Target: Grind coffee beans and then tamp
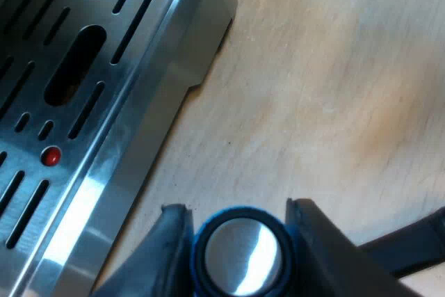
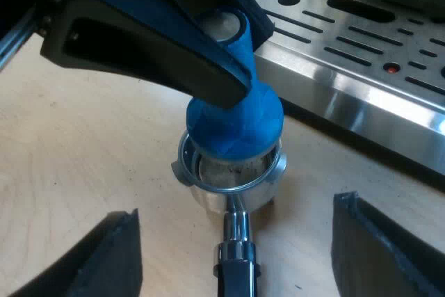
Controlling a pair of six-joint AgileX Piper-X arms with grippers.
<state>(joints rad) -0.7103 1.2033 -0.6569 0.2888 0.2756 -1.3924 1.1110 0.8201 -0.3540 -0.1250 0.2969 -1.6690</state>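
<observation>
My left gripper (image 1: 238, 209): clamped on blue tamper (image 1: 243, 259), held just above holder (image 2: 208, 196). My right gripper (image 2: 236, 208): fingers spread wide, empty, astride handle (image 2: 235, 269).

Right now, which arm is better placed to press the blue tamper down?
Left. The left gripper is shut on the blue tamper, whose base hovers just above the metal holder. The right gripper is open, spread either side of the holder's handle, gripping nothing.

The tamper (image 1: 242, 255) is bright blue with a mirror-silver cap, and the holder (image 2: 240, 199) is plain silver metal. The espresso machine's tray (image 1: 132, 137) is brushed steel, patterned with dark slots and one red dot (image 1: 50, 156). The table (image 1: 334, 88) is pale wood with faint grain, and my fingers (image 2: 389, 248) are black.
</observation>
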